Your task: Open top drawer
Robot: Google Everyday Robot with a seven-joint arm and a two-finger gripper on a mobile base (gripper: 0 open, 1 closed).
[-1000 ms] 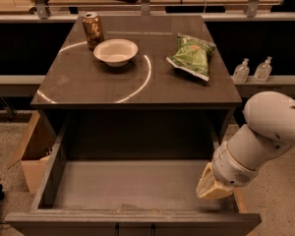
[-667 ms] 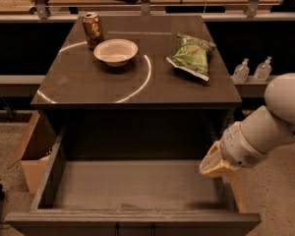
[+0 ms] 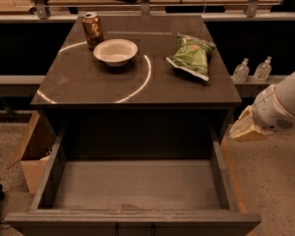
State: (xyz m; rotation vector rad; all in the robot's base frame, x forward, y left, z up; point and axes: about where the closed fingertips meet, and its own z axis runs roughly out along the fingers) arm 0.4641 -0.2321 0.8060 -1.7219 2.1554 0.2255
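Observation:
The top drawer (image 3: 137, 183) stands pulled far out of the dark-grey cabinet, its plain grey inside bare. Its front panel runs along the bottom edge, with the small black loop handle (image 3: 134, 228) at its centre. My gripper (image 3: 246, 129) is at the right, outside the drawer's right wall and level with the cabinet's front edge. It hangs from the white arm (image 3: 285, 104) and touches nothing.
On the cabinet top (image 3: 78, 87) stand a brown can (image 3: 92, 30), a white bowl (image 3: 115, 51) and a green chip bag (image 3: 192, 58). Two small bottles (image 3: 251, 69) stand on a ledge at the right. A cardboard box (image 3: 33, 146) sits on the floor to the left.
My arm and gripper have moved up and to the right, from over the drawer's front right corner to outside its right wall. The drawer stays open.

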